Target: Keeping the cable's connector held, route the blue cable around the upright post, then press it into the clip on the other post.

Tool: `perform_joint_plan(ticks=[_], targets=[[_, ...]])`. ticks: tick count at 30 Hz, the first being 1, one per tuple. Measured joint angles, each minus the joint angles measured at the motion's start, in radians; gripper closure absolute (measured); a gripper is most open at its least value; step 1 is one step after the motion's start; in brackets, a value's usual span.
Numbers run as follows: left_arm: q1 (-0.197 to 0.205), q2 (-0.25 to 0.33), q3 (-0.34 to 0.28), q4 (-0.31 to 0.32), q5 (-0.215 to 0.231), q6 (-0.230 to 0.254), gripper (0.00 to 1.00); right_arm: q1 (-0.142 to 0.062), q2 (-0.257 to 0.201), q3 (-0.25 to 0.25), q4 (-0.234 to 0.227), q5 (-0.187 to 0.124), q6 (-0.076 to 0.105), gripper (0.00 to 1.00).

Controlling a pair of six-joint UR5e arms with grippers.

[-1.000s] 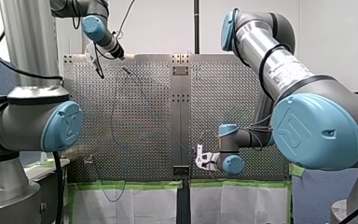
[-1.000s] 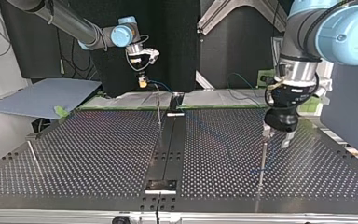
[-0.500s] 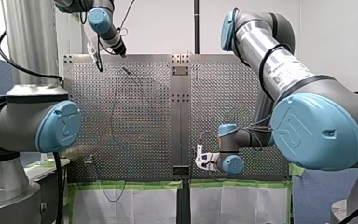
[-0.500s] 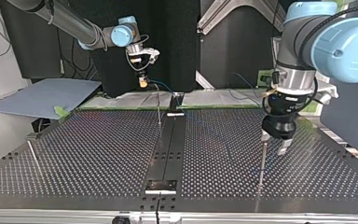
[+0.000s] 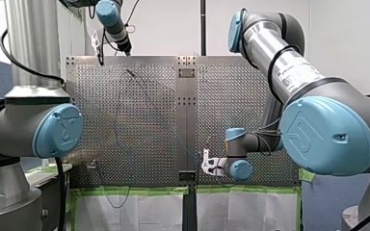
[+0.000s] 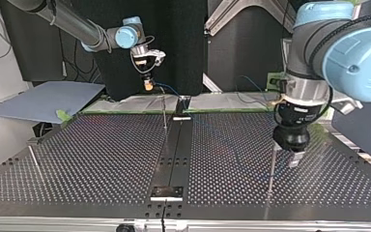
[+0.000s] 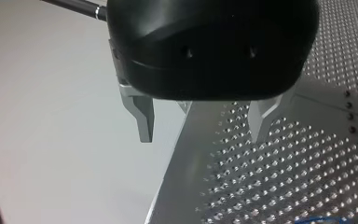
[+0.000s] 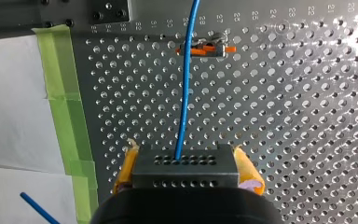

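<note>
The main risk lies with my left gripper (image 7: 200, 136): its metal fingers stand apart with nothing between them, poised over the worktop's (image 6: 101, 159) edge at the top view's 4 o'clock, close beside a thin upright post (image 6: 271, 171). Whether a finger touches that post I cannot tell. Coming down so near, a finger could knock or bend the post, and closing there could seize the post and miss the cable. My right gripper (image 8: 185, 156), at the top view's 11 o'clock, has its yellow pads clamped on the dark connector (image 8: 186, 175). The blue cable (image 8: 184, 93) leaves the connector towards 12 o'clock, passing an orange-levered clip (image 8: 206, 49), and lies slack over the worktop. If that slack is drawn tight round a post, I judge the connector could slip from the pads, or the cable could catch on the wrong post. By count there are two arms, two grippers, one connector, one orange-levered clip and one blue cable, though a short blue length beside the green tape (image 8: 60, 93) may or may not be part of it. There are three thin posts in the top view: the one named, a middle post (image 6: 164, 113), and a leaning post (image 6: 35, 163) at 9 o'clock.
</note>
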Motion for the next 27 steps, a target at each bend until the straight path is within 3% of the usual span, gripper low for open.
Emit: perform_joint_plan(ticks=[5,11,27], targets=[[-0.003,-0.002,0.057,-0.057,-0.008,0.039,0.01,0.001,0.000,0.000,0.000,0.000,0.001,1.00],[-0.020,-0.028,0.102,-0.111,-0.010,0.045,0.01,0.003,0.000,0.000,0.001,0.000,0.002,1.00],[-0.034,-0.086,0.091,-0.211,-0.039,0.060,0.01,0.002,0.000,0.000,0.000,-0.001,0.002,1.00]])
